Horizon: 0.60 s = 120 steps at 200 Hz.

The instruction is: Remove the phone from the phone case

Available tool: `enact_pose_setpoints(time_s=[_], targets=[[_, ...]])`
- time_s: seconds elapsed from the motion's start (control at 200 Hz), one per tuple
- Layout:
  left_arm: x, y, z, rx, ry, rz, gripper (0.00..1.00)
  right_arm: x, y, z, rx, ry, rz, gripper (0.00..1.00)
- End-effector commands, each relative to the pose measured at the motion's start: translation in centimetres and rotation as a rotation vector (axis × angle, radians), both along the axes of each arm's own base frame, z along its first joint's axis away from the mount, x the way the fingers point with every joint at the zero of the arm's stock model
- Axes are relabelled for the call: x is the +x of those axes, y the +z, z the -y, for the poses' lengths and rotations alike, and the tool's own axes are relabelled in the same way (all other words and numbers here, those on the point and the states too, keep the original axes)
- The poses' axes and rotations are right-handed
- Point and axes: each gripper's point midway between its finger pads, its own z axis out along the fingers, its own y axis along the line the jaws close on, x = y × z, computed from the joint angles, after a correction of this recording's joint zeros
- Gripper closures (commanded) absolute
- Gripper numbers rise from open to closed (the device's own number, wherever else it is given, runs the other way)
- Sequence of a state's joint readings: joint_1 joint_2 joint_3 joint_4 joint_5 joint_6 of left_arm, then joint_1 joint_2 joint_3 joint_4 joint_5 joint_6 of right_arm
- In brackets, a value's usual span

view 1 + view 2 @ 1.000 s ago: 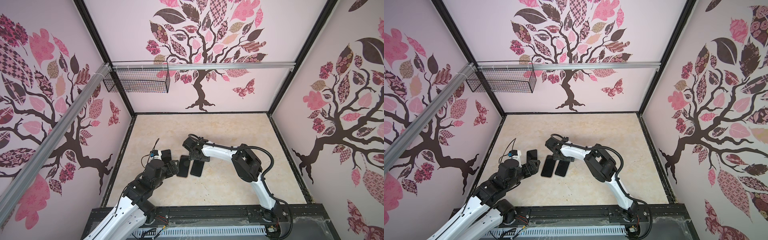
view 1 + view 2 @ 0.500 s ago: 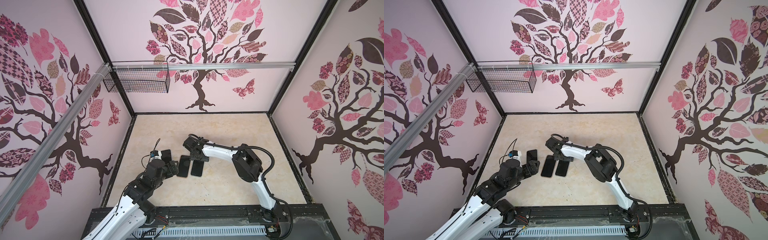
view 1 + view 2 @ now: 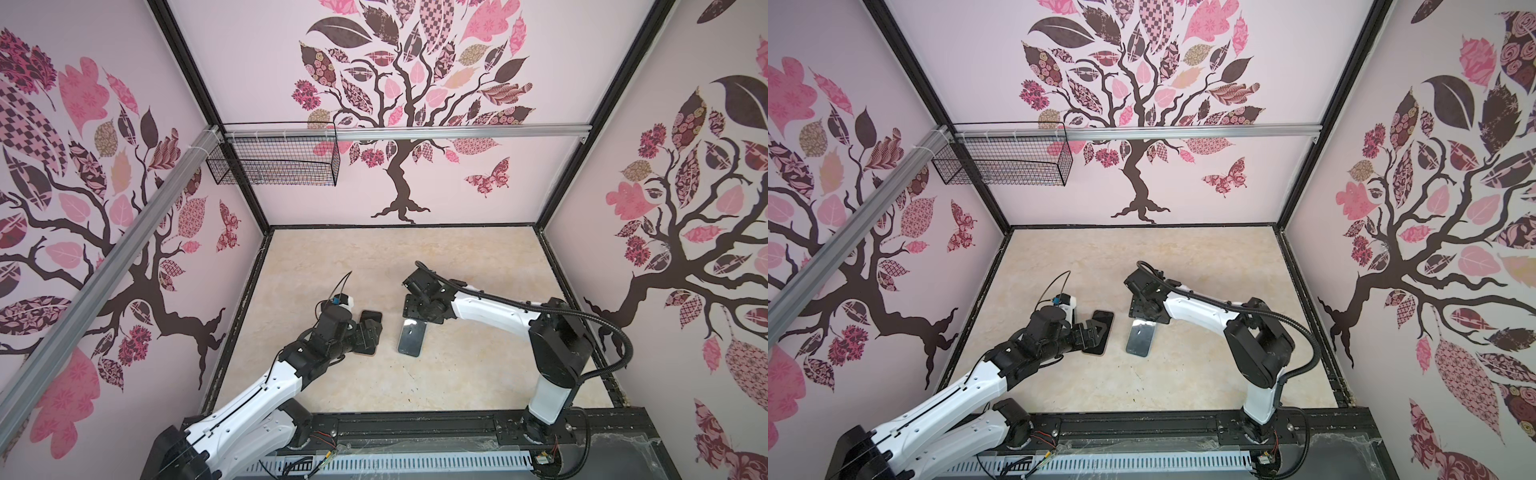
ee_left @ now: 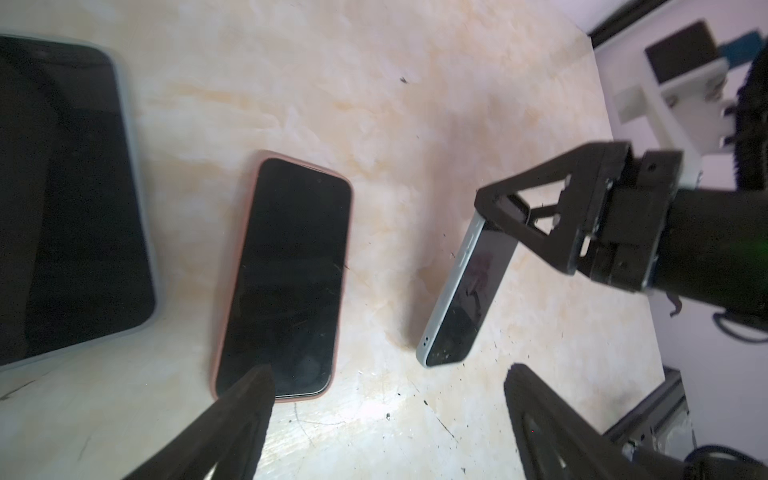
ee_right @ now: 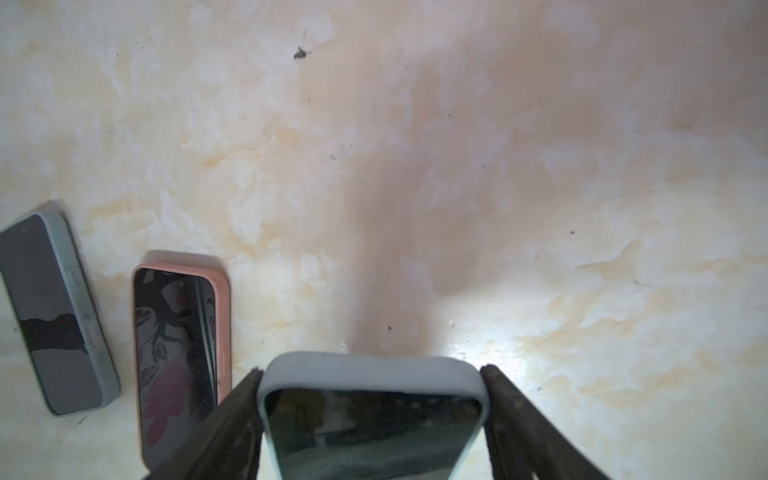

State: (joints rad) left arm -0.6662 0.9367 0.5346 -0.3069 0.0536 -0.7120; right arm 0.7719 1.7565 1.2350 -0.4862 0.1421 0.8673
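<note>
A phone [image 5: 374,432] in a pale grey-blue phone case [image 5: 372,368] is held at its far end by my right gripper [image 5: 372,372], whose fingers press both long sides. The phone [image 3: 412,338] [image 3: 1140,338] tilts, gripped end raised and near end on the table, which also shows in the left wrist view [image 4: 469,291]. My right gripper [image 3: 415,318] [image 3: 1144,318] is shut on the case. My left gripper [image 4: 388,380] [image 3: 368,336] [image 3: 1096,336] hangs open over the near end of a pink-cased phone [image 4: 286,278] [image 5: 178,353], touching nothing.
A third phone in a grey case [image 4: 70,199] [image 5: 54,316] [image 3: 371,316] lies flat left of the pink one. The beige table [image 3: 457,257] is walled on three sides. A wire basket [image 3: 274,162] hangs high at the back left.
My right gripper has closed on the pale-cased phone and drawn it to the right, away from the pink-cased phone, with its far end lifted. The left arm has moved to the right, over the pink-cased phone.
</note>
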Motion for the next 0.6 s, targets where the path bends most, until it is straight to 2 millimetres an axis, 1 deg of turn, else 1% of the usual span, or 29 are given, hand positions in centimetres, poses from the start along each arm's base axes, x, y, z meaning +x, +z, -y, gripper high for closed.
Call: enact_pose_setpoints(time_s=[0.0, 0.08, 0.16, 0.26, 0.385, 0.455, 0.51, 0.54, 0.595], targets=[[-0.3, 1.0, 4.0, -0.066, -0.120, 0.043, 0.12, 0.4, 2.4, 0.0, 0.109, 0.001, 0.046, 0.54], [-0.5, 0.2, 5.8, -0.091, -0.163, 0.040, 0.15, 0.3, 2.6, 0.3, 0.130, 0.005, 0.060, 0.54], [-0.2, -0.7, 6.7, -0.098, -0.183, 0.036, 0.15, 0.3, 2.5, 0.4, 0.139, 0.011, 0.064, 0.54], [0.3, -1.1, 7.6, -0.096, -0.209, 0.047, 0.16, 0.2, 2.4, 0.6, 0.157, 0.015, 0.055, 0.54], [0.6, -1.8, 8.9, -0.096, -0.262, 0.042, 0.18, 0.2, 2.2, 0.6, 0.227, 0.021, 0.036, 0.54], [0.5, -2.7, 9.6, -0.103, -0.289, 0.022, 0.21, 0.2, 2.0, 0.7, 0.256, 0.021, 0.024, 0.54], [0.3, -3.8, 9.7, -0.098, -0.298, -0.010, 0.22, 0.1, 1.8, 0.9, 0.271, 0.021, 0.013, 0.54], [0.5, -3.8, 10.1, -0.117, -0.300, 0.000, 0.23, 0.1, 1.8, 0.9, 0.277, 0.019, 0.008, 0.54], [0.4, -4.6, 10.3, -0.128, -0.301, -0.019, 0.24, 0.0, 1.7, 1.1, 0.287, 0.015, 0.004, 0.54]])
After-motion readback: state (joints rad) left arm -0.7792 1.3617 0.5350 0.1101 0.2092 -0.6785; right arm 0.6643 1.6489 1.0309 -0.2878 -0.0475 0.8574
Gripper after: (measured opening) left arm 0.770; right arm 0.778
